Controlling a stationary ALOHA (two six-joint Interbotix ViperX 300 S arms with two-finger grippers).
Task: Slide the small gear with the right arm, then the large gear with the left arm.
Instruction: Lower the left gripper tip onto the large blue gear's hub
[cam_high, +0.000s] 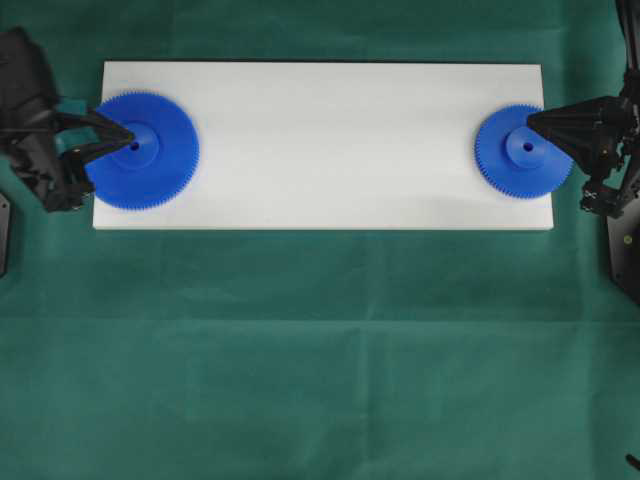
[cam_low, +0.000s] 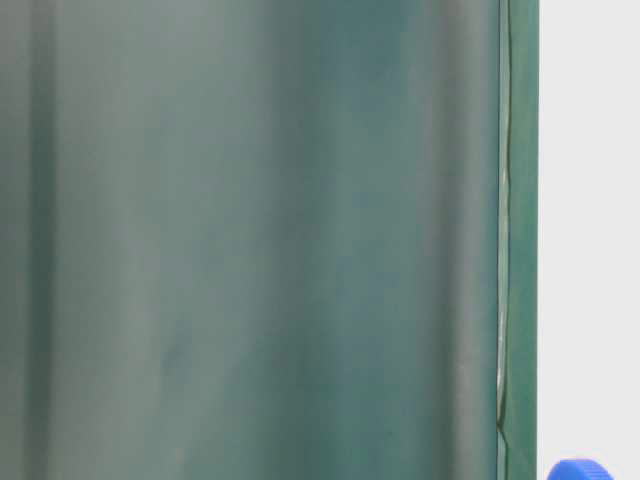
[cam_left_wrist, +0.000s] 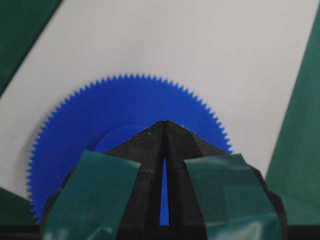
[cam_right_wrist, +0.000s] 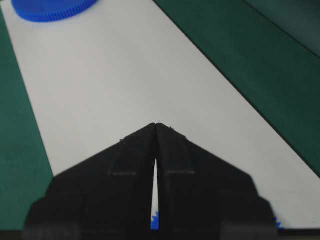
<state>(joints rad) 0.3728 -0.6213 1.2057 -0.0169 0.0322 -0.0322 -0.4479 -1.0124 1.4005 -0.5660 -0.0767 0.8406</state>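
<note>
The large gear (cam_high: 150, 165) lies flat at the left end of the white board (cam_high: 320, 130). My left gripper (cam_high: 128, 134), black with teal tape, is shut with its pointed tip over the gear's hub beside the centre hole. From the left wrist, the shut tip (cam_left_wrist: 166, 123) covers the hub of the large gear (cam_left_wrist: 120, 107). The small gear (cam_high: 520, 165) lies at the board's right end. My right gripper (cam_high: 531, 121) is part open, its tip over the hub's edge. In the right wrist view the tip (cam_right_wrist: 156, 125) hides the small gear (cam_right_wrist: 154, 223) except for a few teeth.
The board rests on a green cloth (cam_high: 320, 350) that covers the table. From the right wrist, bare board (cam_right_wrist: 125, 75) runs ahead to the large gear (cam_right_wrist: 52, 9) at its far end. A blue gear rim (cam_low: 580, 469) pokes into the table-level view.
</note>
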